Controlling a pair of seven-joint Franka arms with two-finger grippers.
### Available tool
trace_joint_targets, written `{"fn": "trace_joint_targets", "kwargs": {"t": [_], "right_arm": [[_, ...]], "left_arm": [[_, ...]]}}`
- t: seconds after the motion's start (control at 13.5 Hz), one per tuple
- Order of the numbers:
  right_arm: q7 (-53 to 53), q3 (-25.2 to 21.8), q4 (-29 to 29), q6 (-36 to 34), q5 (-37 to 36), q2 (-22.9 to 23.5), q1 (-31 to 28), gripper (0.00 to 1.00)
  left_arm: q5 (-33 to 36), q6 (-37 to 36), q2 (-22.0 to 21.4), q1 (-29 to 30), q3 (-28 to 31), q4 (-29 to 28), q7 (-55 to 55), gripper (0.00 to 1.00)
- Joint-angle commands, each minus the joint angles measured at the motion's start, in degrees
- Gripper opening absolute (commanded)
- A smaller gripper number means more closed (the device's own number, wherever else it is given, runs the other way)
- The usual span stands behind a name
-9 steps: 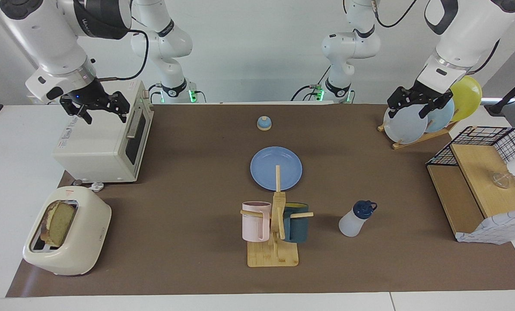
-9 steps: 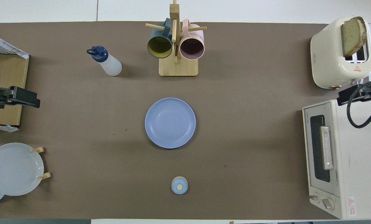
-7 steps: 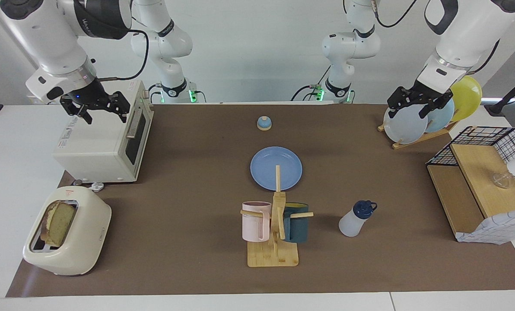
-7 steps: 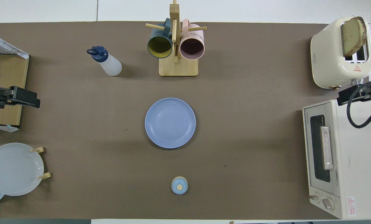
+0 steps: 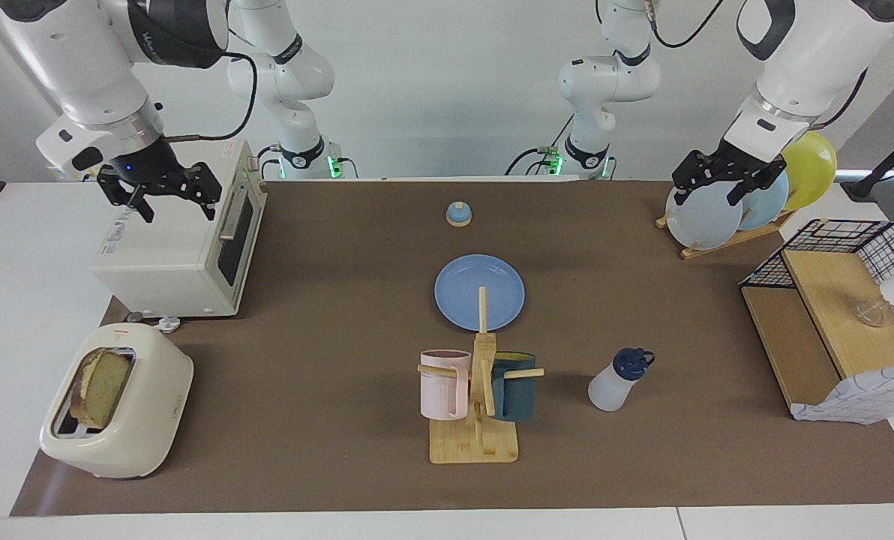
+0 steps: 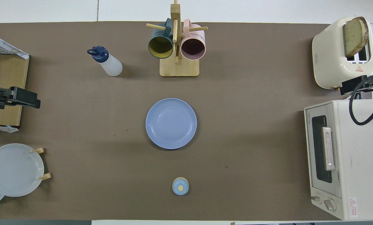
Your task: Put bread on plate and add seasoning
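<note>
Nearest the robots, the small bell [image 5: 458, 214] is seen on the brown mat, with the blue plate [image 5: 462, 281] lying bare just farther out at the middle of the table [image 5: 327, 420]. At the right arm's end, the white toaster oven [image 5: 184, 251] is found, and the right gripper [image 5: 160, 199] is held in the air over its top, jaws spread wide and holding nothing; against the earlier frames it has been shifted a little away from the mat's middle, toward the toaster, as the overhead view shows its tip drawn off the oven's corner. At the left arm's end, the left gripper [image 5: 723, 180] is hung in the air near the wooden box, jaws likewise wide and empty, unchanged from before. Farther from the robots, the mug stand [image 5: 477, 420] is set with a pink and a dark mug, and beside it, toward the left arm's end, the seasoning [image 5: 618, 382] is stood upright. The bread [image 5: 102, 386] is seen poking up from a slot of the cream toaster [image 5: 151, 420], farther out than the oven; nothing else has been moved.
</note>
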Motion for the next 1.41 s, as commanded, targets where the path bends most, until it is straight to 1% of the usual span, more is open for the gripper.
{"fn": "trace_joint_targets", "kwargs": {"t": [0.0,0.07,0.22,0.37,0.52,0.67,0.74,0.82,0.96,1.04,1.11,1.19,1.26,1.33], "right_arm": [[-1.61,-0.03,-2.81,11.02,0.41,0.15,-0.51,1.00],[-1.61,-0.11,-4.05,14.47,0.23,0.06,-1.03,1.00],[-2.13,-0.12,-4.33,21.59,-1.70,1.63,-3.40,1.00],[-5.03,-0.12,-4.33,28.44,-6.34,4.79,-4.46,1.00],[-5.13,-0.12,-4.24,34.34,-8.82,8.48,-5.95,1.00],[-5.30,-0.03,-4.24,36.64,-9.09,10.69,-7.45,0.99],[-5.48,-0.11,-4.33,38.91,-9.09,11.83,-8.06,0.99],[-5.48,-0.12,-4.24,41.46,-9.18,13.58,-8.33,0.99],[-5.39,-0.03,-4.33,44.55,-9.09,15.44,-8.94,0.98],[-5.39,-0.11,-4.24,45.60,-9.18,15.62,-8.95,0.95],[-5.39,-0.03,-4.24,46.66,-9.18,15.79,-8.86,0.89],[-5.39,-0.03,-4.16,47.19,-9.18,16.75,-8.95,0.87],[-5.65,-0.03,-4.07,48.42,-9.18,17.11,-8.95,0.82],[-5.74,-0.03,-3.81,48.43,-9.44,17.20,-8.95,0.72]], "left_arm": [[0.61,-0.71,-0.48,0.07,0.01,0.15,0.60,1.00],[0.52,-0.71,-0.39,0.07,0.01,0.15,0.60,1.00],[0.61,-0.97,-0.48,-0.37,0.01,0.15,0.43,1.00],[0.52,-1.24,-0.83,-0.81,-0.17,-0.72,0.43,1.00],[0.52,-0.71,-1.45,-1.07,-0.17,-1.87,0.60,1.00],[0.43,0.77,-1.80,-1.51,-0.26,-2.93,1.04,1.00],[0.43,2.61,-1.89,-2.30,-0.26,-3.54,1.04,1.00],[0.43,5.50,-2.76,-2.65,-0.26,-5.72,1.22,1.00],[0.43,12.61,-5.73,-4.40,-0.26,-12.82,0.87,1.00],[0.43,18.57,-7.58,-4.76,-0.26,-17.21,0.69,1.00],[0.43,22.71,-8.99,-4.94,-0.34,-20.65,0.69,1.00],[0.43,25.63,-9.88,-5.81,-0.43,-23.20,0.95,1.00],[0.43,28.35,-9.80,-6.43,-0.43,-24.71,0.95,1.00],[0.43,32.04,-9.80,-7.13,-0.35,-26.55,0.69,1.00]]}}
